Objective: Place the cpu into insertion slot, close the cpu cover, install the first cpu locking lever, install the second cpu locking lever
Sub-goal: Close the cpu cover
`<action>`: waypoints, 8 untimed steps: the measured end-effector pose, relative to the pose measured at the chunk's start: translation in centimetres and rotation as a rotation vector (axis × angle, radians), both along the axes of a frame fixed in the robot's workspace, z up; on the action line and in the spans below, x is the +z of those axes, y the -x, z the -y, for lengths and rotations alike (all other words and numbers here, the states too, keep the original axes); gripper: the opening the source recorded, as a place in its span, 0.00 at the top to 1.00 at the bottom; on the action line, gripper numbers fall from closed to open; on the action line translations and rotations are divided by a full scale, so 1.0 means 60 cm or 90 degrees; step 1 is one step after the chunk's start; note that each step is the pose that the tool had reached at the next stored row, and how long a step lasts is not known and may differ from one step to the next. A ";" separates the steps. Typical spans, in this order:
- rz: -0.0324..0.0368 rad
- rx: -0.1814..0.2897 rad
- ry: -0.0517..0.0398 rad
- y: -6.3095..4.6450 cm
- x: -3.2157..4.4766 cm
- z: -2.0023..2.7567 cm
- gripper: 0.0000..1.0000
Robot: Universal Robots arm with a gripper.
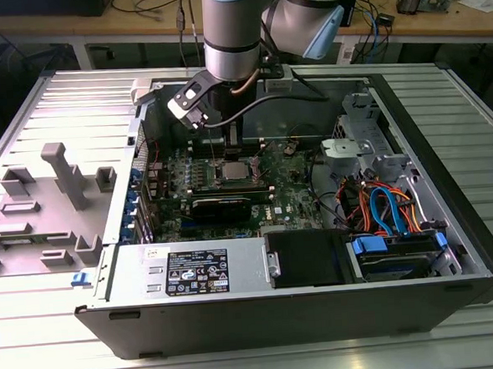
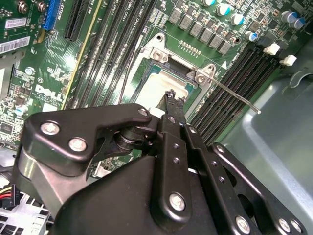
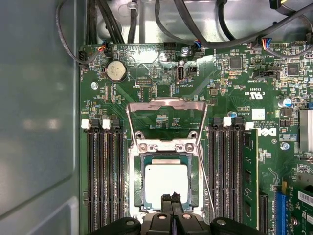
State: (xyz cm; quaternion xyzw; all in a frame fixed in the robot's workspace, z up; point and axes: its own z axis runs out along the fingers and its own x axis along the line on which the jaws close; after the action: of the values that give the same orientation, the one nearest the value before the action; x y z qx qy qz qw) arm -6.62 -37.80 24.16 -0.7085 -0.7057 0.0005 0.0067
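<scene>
In the exterior view the insertion slot sits just left of frame centre; in the first wrist view the cpu lies flat in it; the gripper, fingers pressed together, hangs over one chip edge; the cpu cover stands tilted open opposite.

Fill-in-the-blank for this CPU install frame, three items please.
1. The cpu lies ___ the insertion slot.
2. The gripper above the cpu is ___ (open/shut).
3. Black memory slots flank the insertion slot on ___ sides.
Missing: in; shut; both.
</scene>
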 end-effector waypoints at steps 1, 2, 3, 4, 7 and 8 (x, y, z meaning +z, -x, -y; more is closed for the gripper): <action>0.0000 0.000 0.0002 0.000 0.002 0.0000 0.89; 0.0000 0.000 0.0002 0.000 0.003 0.0000 0.89; 0.0000 0.000 0.0002 0.000 0.005 0.0000 0.89; -0.0001 0.000 0.0003 0.000 0.006 0.0000 0.89; 0.0000 0.000 0.0003 0.000 0.012 0.0000 0.89; 0.0000 0.000 0.0004 0.000 0.015 0.0000 0.89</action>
State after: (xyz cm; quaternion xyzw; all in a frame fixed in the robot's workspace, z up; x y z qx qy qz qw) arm -6.63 -37.80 25.03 -0.7085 -0.7057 0.0008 0.0065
